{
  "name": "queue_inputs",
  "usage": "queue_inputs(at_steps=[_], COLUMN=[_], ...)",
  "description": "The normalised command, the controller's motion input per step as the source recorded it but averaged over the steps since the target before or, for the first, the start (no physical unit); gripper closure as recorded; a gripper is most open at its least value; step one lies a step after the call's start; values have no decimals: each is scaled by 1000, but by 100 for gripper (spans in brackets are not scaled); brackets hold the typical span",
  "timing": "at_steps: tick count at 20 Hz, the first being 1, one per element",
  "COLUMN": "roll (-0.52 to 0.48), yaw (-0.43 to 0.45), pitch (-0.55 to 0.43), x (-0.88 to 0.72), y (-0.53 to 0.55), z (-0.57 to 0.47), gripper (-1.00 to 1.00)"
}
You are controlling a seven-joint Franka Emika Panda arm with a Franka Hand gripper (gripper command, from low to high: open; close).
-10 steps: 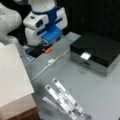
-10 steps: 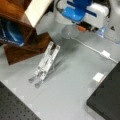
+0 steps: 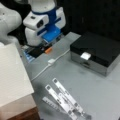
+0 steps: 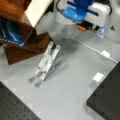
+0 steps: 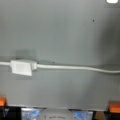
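Little is seen to have moved: the jaws, wide open, are held far above the white cable (image 5: 75, 67), which should be approached squarely.

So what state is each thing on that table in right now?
gripper: high over the table's far edge, holding nothing visible.
white cable: lying flat, plugged into its white connector.
folding stand: propped open.
black box: closed.
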Motion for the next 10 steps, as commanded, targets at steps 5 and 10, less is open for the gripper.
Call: queue_inputs(at_steps=[5, 10], roll=[-88, -344], yaw=[78, 9], pitch=[140, 329], x=[206, 291], y=[-122, -134], z=[245, 244], gripper=[-100, -100])
